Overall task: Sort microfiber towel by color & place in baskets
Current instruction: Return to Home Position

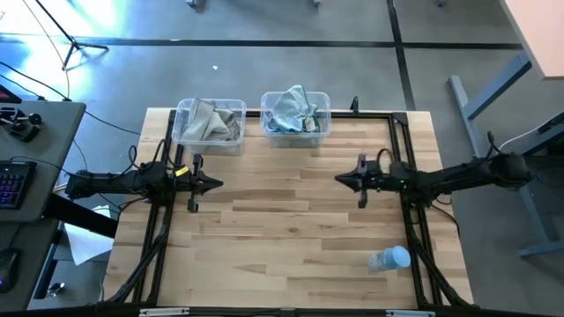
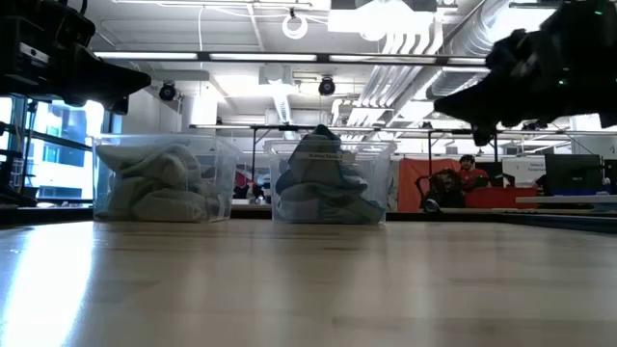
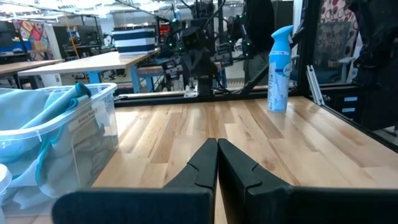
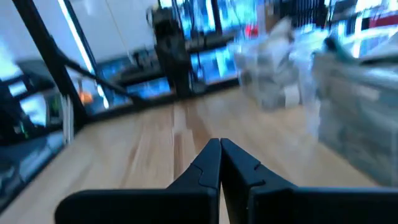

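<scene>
Two clear plastic baskets stand at the table's far edge. The left basket (image 1: 210,124) (image 2: 166,180) holds light grey-beige towels (image 1: 208,121). The right basket (image 1: 296,117) (image 2: 331,183) (image 3: 56,140) holds pale blue-teal towels (image 1: 293,109), heaped above its rim. My left gripper (image 1: 217,184) (image 3: 217,149) hovers shut over the table's left side, fingers pointing toward the right edge. My right gripper (image 1: 340,179) (image 4: 220,149) hovers shut over the right side, pointing toward the left edge. Neither holds anything.
A bluish spray bottle (image 1: 389,259) (image 3: 280,68) stands near the table's near right corner. Bare wooden tabletop (image 1: 282,229) stretches between and in front of the grippers. A black frame (image 1: 401,132) runs along the table's edges. A desk with a keyboard (image 1: 16,180) stands to the left.
</scene>
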{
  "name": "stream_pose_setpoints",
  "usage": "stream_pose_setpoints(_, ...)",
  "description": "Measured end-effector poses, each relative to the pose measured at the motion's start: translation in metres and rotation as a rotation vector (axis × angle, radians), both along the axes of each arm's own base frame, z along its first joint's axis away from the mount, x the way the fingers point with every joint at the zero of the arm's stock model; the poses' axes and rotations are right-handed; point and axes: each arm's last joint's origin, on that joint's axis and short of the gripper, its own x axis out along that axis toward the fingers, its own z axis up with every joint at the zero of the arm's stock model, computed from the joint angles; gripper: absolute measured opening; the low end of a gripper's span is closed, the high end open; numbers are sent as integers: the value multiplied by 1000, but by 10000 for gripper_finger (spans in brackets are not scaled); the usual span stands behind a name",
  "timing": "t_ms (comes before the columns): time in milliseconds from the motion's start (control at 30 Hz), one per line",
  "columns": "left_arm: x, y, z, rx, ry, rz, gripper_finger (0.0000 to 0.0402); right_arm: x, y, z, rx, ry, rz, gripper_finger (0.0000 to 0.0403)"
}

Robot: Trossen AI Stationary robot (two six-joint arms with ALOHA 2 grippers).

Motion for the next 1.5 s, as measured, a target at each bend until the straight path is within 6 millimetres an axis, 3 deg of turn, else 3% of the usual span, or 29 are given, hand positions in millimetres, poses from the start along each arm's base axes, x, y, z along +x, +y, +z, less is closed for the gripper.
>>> stream_pose_setpoints(333,0,0,0,0,1,1,0,-14,-6,5,-15,-102,32,0)
stream_pose_setpoints(700,0,0,0,0,2,0,0,-28,-5,6,96,-62,54,0)
stream_pose_setpoints(967,0,0,0,0,2,0,0,-43,-6,17,60,-152,-54,0)
stream_pose_setpoints(1133,0,0,0,0,2,0,0,-52,-7,12,62,-104,-122,0)
stream_pose_setpoints(1500,0,0,0,0,2,0,0,-64,0,14,52,-160,-123,0)
